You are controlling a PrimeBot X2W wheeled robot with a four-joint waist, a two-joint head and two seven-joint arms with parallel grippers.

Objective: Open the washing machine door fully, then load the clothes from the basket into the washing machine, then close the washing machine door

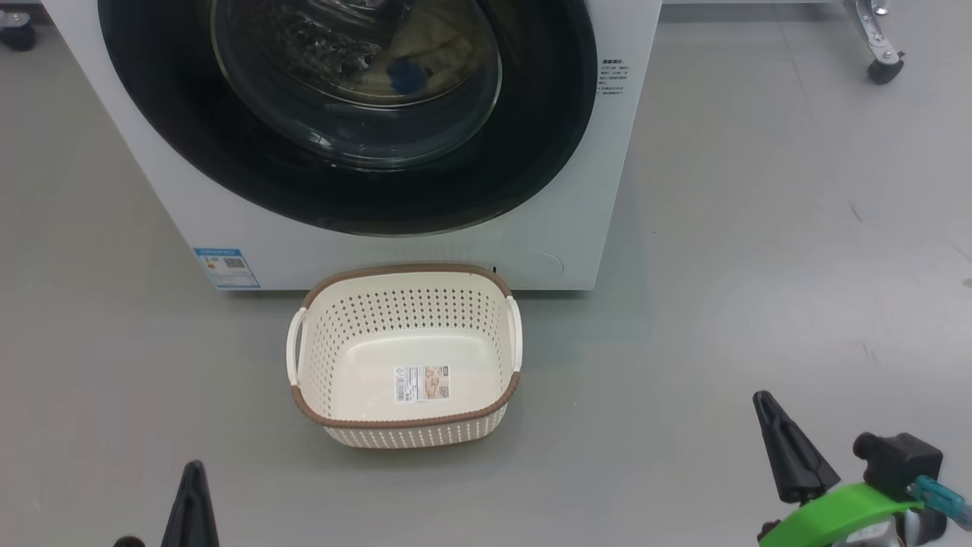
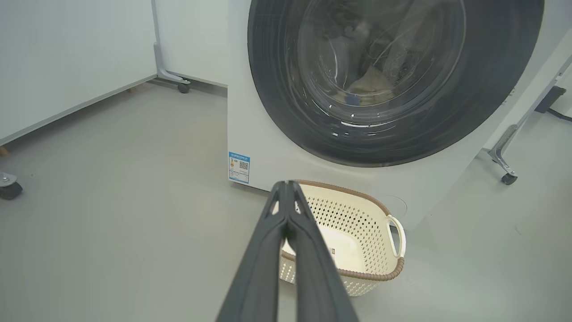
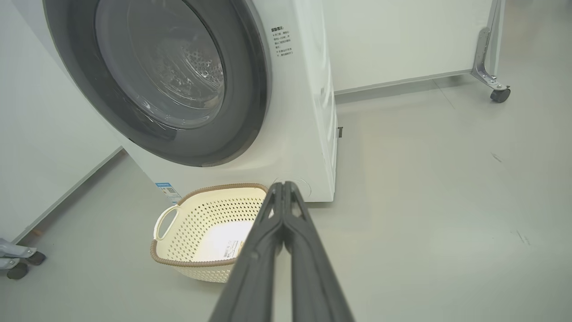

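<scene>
Here our left tool and right tool each hold their fingers pressed together, clamping nothing, above grey floor. The basket sits on that floor, its far rim just before the washing machine. The washing machine door lies flush shut; the clothes show behind its glass. Broad floor opens on our right of the machine.

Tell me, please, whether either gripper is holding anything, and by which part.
Nothing is held: the left gripper and the right gripper are both shut on nothing, clear of the basket.
</scene>
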